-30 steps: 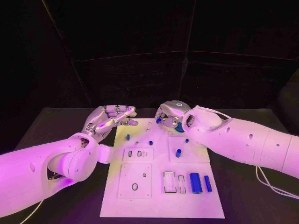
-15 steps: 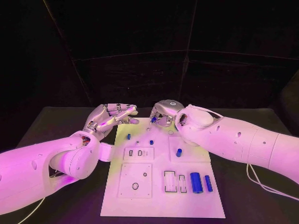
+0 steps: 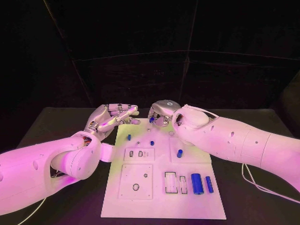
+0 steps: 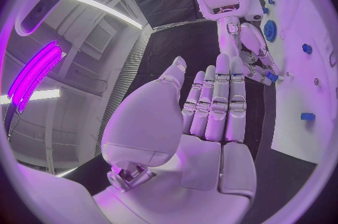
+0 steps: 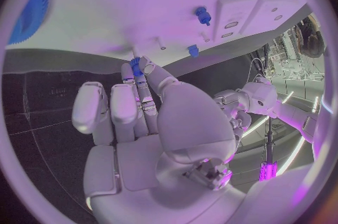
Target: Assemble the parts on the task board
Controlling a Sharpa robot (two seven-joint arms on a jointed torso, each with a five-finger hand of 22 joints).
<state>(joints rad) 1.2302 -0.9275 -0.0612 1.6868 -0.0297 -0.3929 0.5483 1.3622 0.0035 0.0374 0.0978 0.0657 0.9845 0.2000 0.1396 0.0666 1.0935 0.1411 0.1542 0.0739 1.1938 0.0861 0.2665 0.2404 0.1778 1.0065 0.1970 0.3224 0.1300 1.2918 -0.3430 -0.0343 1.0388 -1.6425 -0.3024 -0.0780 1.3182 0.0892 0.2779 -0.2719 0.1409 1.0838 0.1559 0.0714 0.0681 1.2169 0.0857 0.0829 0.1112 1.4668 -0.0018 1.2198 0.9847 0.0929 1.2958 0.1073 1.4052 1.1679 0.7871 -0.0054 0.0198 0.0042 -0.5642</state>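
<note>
Upper centre of head view: right hand (image 3: pixel 163 113) has slid left along task board (image 3: pixel 191 197) far edge, small blue part (image 5: pixel 135 68) pinched at fingertips. Left hand (image 3: pixel 109 118) hovers beside, fingers extended, holding nothing. Likely carrying part toward its socket.

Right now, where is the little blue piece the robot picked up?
The small blue piece is pinched in the right hand, above the far edge of the white board, near the left hand.

My left hand (image 3: pixel 111 117) hovers beside the task board's (image 3: pixel 160 197) far left corner, my right hand (image 3: pixel 165 112) over its far edge, pinching a small part (image 5: pixel 136 67).
</note>
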